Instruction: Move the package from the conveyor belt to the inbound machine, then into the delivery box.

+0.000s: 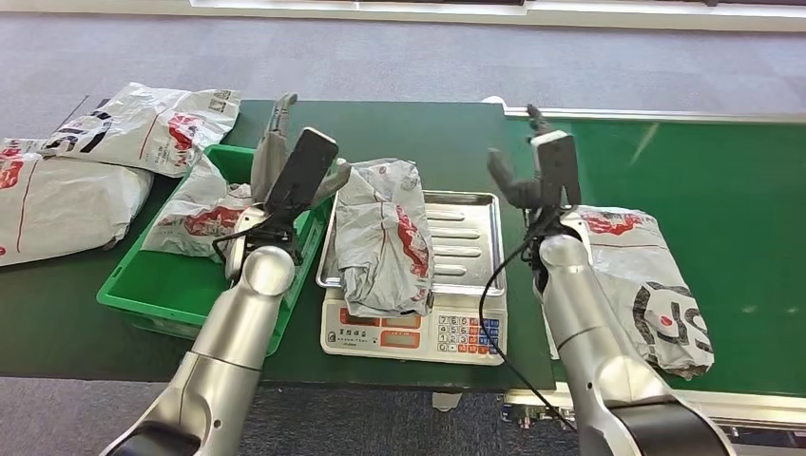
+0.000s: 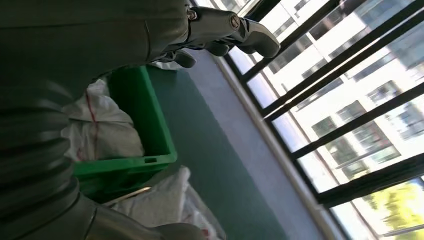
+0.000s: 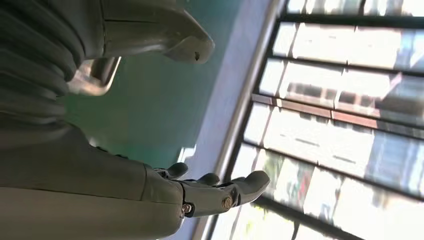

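- Grey carpet runs behind a dark green surface [image 1: 399, 123]; the brighter green conveyor [image 1: 722, 190] adjoins it on my right.
- A scale [image 1: 418, 332] sits at the near edge of the surface, with a steel tray [image 1: 470, 237] on top and a keypad on its front.
- One package [image 1: 385, 237], a crumpled grey bag with red print, lies on the tray, draped over its left part and hanging over the scale's front.
- Just left of the scale stands a green box [image 1: 157, 299] with another bag [image 1: 195, 214] inside.
- Two more bags [image 1: 143, 123] lie on the surface to the far left, beyond the box.
- A further bag [image 1: 656, 285] rests on the conveyor, partly under my right forearm.
- My left hand [image 1: 285, 166] is raised above the box's right wall, just beside the package on the tray; its fingers [image 2: 235, 30] are stretched out, apart, holding nothing.
- My right hand [image 1: 537, 171] hovers above the seam between surface and conveyor, just right of the tray; its fingers [image 3: 235, 187] are spread and empty.
- Both wrist views look past the hands to bright windows with dark frames.
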`<action>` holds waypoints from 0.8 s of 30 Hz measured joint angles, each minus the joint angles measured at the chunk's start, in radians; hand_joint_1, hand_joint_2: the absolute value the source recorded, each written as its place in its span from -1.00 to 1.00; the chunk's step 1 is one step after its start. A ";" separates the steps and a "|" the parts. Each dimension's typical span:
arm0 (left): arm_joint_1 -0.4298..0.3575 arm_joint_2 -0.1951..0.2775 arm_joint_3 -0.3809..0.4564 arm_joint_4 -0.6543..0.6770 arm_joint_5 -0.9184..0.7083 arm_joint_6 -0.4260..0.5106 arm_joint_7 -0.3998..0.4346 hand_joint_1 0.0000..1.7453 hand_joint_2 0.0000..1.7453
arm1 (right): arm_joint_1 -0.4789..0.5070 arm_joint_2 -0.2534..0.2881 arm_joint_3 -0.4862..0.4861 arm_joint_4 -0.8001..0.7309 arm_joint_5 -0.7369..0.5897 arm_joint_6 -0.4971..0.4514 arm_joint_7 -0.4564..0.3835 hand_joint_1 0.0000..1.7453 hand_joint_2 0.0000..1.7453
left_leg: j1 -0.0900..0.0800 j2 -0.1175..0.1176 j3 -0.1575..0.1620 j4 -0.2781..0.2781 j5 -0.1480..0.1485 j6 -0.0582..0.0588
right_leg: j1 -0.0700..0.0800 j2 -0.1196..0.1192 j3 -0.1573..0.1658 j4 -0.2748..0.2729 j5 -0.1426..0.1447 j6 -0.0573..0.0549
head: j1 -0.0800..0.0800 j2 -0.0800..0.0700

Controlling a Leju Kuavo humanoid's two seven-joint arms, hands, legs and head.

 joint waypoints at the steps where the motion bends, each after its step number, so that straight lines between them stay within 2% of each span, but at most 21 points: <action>1: -0.024 0.005 0.004 0.052 -0.037 -0.021 0.025 -1.00 1.00 | 0.060 -0.013 -0.013 -0.079 0.015 -0.055 -0.013 -1.00 1.00 | 0.000 -0.001 0.000 0.000 0.000 0.000 | 0.000 -0.001 0.000 0.000 0.000 0.000 | 0.000 0.000; 4: -0.073 0.017 0.014 0.189 -0.113 -0.072 0.069 -1.00 1.00 | 0.219 -0.046 -0.048 -0.277 0.042 -0.183 -0.053 -1.00 1.00 | 0.000 0.002 -0.002 0.000 -0.001 0.000 | 0.000 0.002 -0.002 0.000 0.000 0.000 | 0.000 0.000; 8: -0.109 0.028 0.016 0.331 -0.199 -0.188 0.131 0.96 1.00 | 0.393 -0.066 -0.061 -0.467 0.083 -0.310 -0.097 -1.00 1.00 | 0.000 0.004 -0.002 -0.001 -0.003 0.000 | 0.000 0.004 -0.003 0.000 -0.001 0.000 | 0.000 0.000; 11: -0.130 0.034 0.011 0.435 -0.276 -0.326 0.166 0.96 1.00 | 0.498 -0.070 -0.060 -0.571 0.130 -0.330 -0.075 -1.00 1.00 | 0.000 0.005 -0.002 -0.002 -0.003 -0.001 | 0.000 0.004 -0.004 0.000 -0.002 -0.001 | 0.000 0.000; 13: -0.150 0.034 0.002 0.489 -0.306 -0.383 0.177 0.98 1.00 | 0.532 -0.070 -0.058 -0.611 0.148 -0.330 -0.063 -1.00 1.00 | 0.000 0.005 -0.001 -0.002 -0.003 -0.001 | 0.000 0.004 -0.003 0.000 -0.002 -0.001 | 0.000 0.000; 20: -0.203 0.035 -0.013 0.584 -0.345 -0.470 0.184 1.00 1.00 | 0.564 -0.072 -0.054 -0.678 0.144 -0.327 -0.049 -1.00 1.00 | 0.000 0.005 0.005 -0.002 -0.002 -0.001 | -0.001 0.004 0.004 0.000 -0.002 -0.001 | 0.000 0.000; 24: -0.209 0.036 -0.015 0.605 -0.346 -0.532 0.139 1.00 1.00 | 0.571 -0.072 -0.050 -0.707 0.150 -0.321 -0.034 -1.00 1.00 | -0.001 0.005 0.009 -0.002 -0.002 -0.001 | -0.001 0.004 0.008 0.000 -0.002 -0.001 | 0.000 0.000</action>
